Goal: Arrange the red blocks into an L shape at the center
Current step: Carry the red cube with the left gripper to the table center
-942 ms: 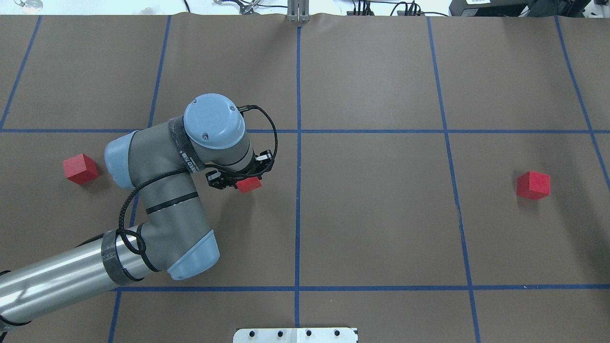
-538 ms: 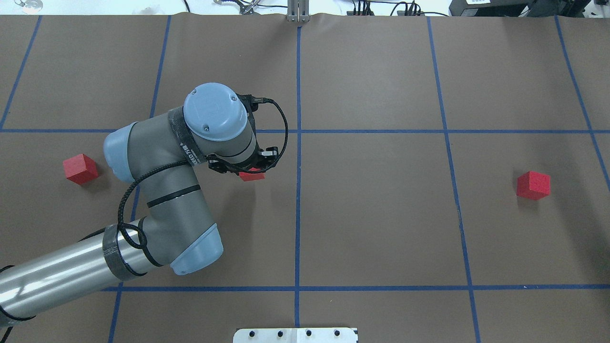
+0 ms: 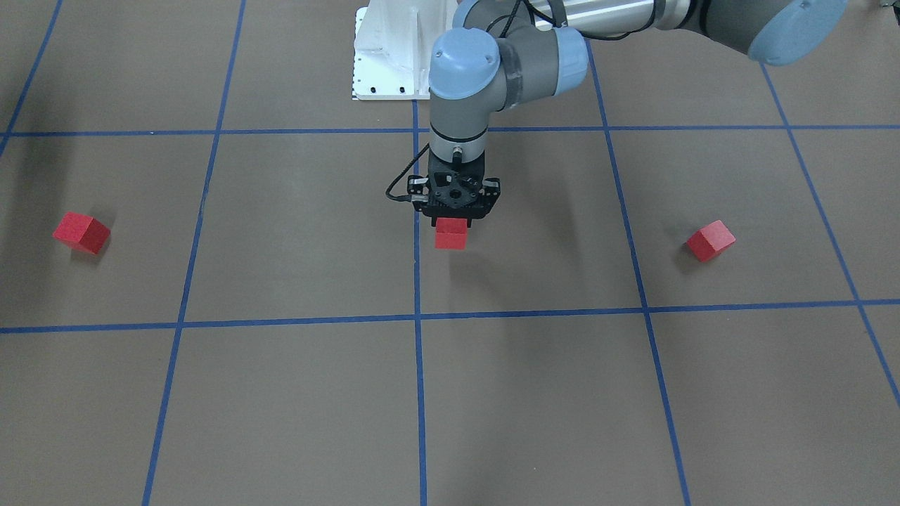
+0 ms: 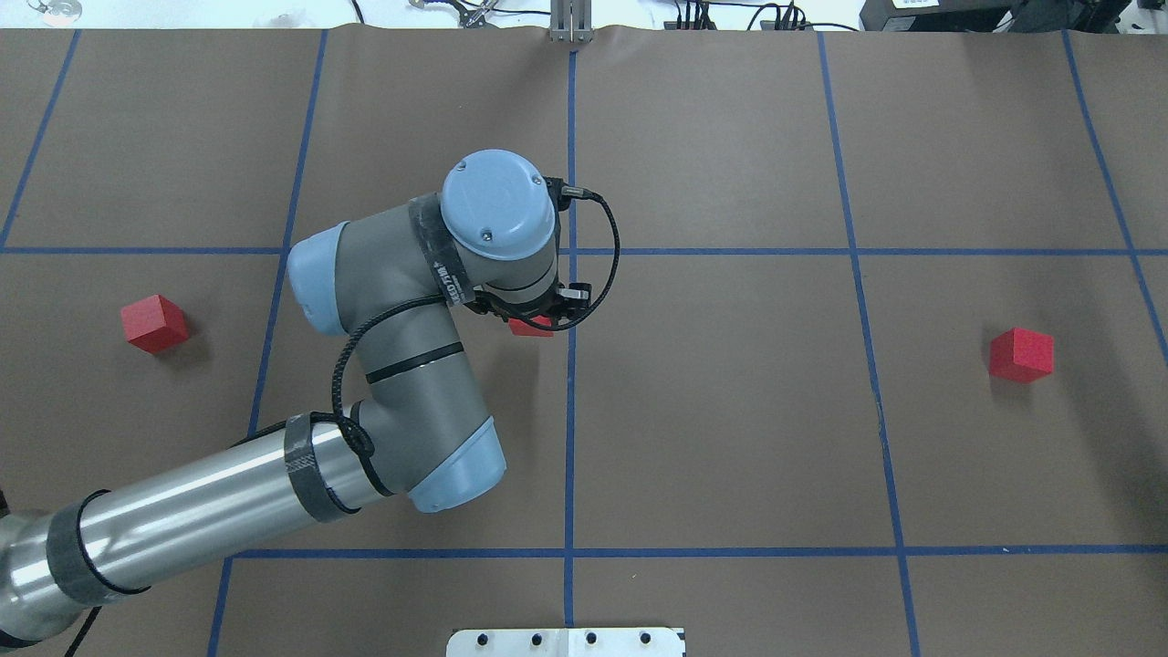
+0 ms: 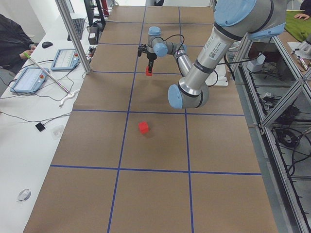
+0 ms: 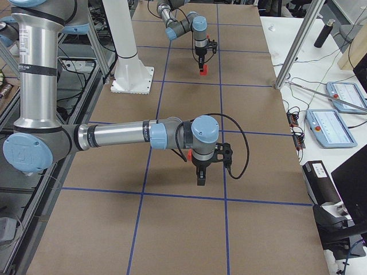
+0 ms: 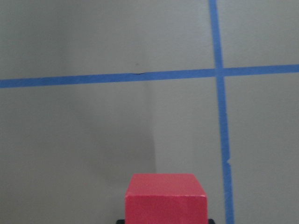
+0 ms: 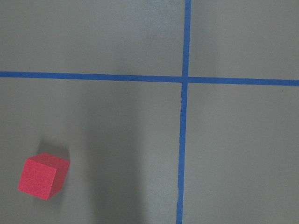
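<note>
Black left gripper [image 3: 451,223] is clamped on a red block [image 3: 451,237], held over the brown center floor [image 3: 534,239] just beside its blue tape line [image 3: 417,281]. A second red block [image 3: 711,240] and a third red block [image 3: 81,232] are seen far out on either side. Whether the right gripper [image 6: 200,179] is clenched cannot be told.

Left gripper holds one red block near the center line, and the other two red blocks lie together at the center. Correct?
No. The left gripper does hold one red block near the center line, but the overhead view shows the other two far apart, a left block and a right block.
</note>
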You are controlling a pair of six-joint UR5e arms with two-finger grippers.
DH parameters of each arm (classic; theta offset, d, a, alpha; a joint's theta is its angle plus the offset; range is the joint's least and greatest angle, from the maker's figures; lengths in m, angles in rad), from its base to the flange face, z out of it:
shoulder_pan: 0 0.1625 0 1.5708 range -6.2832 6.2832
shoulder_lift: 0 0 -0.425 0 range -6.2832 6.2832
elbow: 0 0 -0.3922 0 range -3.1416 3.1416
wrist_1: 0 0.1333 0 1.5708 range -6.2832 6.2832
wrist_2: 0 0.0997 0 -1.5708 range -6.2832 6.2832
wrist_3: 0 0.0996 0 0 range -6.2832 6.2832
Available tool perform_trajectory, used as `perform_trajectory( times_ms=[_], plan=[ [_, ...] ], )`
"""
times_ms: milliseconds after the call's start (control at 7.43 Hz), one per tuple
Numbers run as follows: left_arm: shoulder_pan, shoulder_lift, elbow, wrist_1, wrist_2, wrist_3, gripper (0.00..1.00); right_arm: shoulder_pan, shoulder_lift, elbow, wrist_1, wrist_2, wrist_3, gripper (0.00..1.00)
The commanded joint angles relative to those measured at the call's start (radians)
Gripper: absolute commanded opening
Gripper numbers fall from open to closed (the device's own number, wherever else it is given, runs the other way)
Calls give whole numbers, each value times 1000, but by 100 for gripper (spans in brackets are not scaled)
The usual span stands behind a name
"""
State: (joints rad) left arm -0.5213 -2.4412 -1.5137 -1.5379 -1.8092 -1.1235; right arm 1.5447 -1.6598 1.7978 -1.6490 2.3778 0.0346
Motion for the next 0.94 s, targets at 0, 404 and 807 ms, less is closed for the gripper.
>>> perform_trajectory(
  times_ms=[0,404,807],
  plan=[
    [14,-48,79,-11,8,-1,0,0,0,0,0,3,1,100],
    [14,-70,115,-14,8,-4,0,0,0,0,0,3,1,100],
    [14,-71,180,-100,8,-7,0,0,0,2,0,3,1,100]
  ],
)
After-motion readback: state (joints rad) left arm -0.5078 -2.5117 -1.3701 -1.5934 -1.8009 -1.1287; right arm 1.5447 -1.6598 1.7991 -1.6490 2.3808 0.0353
